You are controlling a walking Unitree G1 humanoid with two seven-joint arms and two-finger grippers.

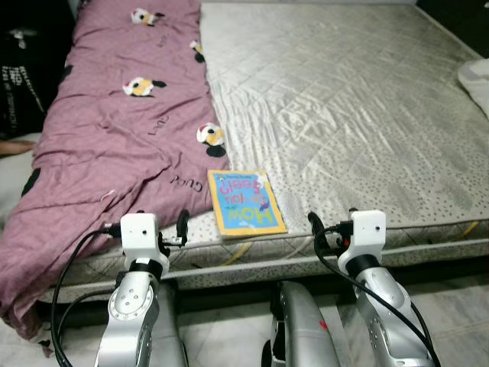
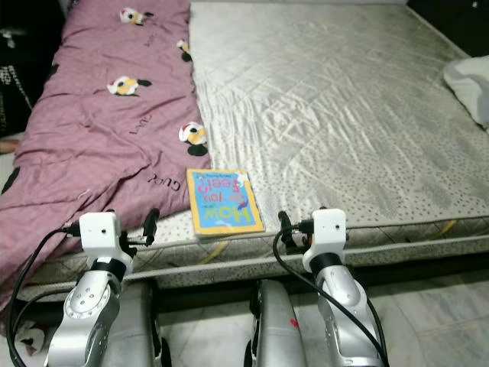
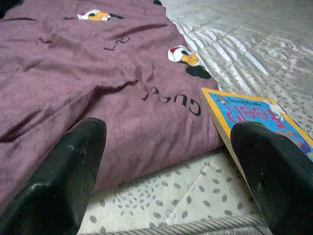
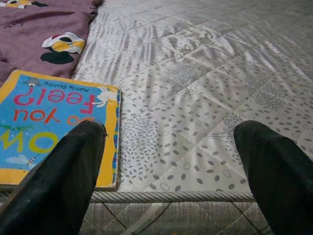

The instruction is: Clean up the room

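Observation:
A children's book (image 1: pixel 246 202) with a blue cover and yellow border lies flat on the near edge of the bare quilted mattress (image 1: pixel 344 115). A purple blanket (image 1: pixel 114 130) with cartoon duck prints covers the mattress's left side and hangs over its front. My left gripper (image 1: pixel 145 225) is open just before the mattress edge, left of the book, facing the blanket's hem (image 3: pixel 146 98). My right gripper (image 1: pixel 336 225) is open to the right of the book, level with the edge. The right wrist view has the book (image 4: pixel 54 122) beside one finger (image 4: pixel 58 186). Neither holds anything.
A white cloth or pillow (image 1: pixel 477 80) lies at the mattress's far right edge. Dark items (image 1: pixel 23 69) stand on the floor left of the bed. The blanket's lower corner (image 1: pixel 23 306) drapes toward the tiled floor (image 1: pixel 221 340) at my feet.

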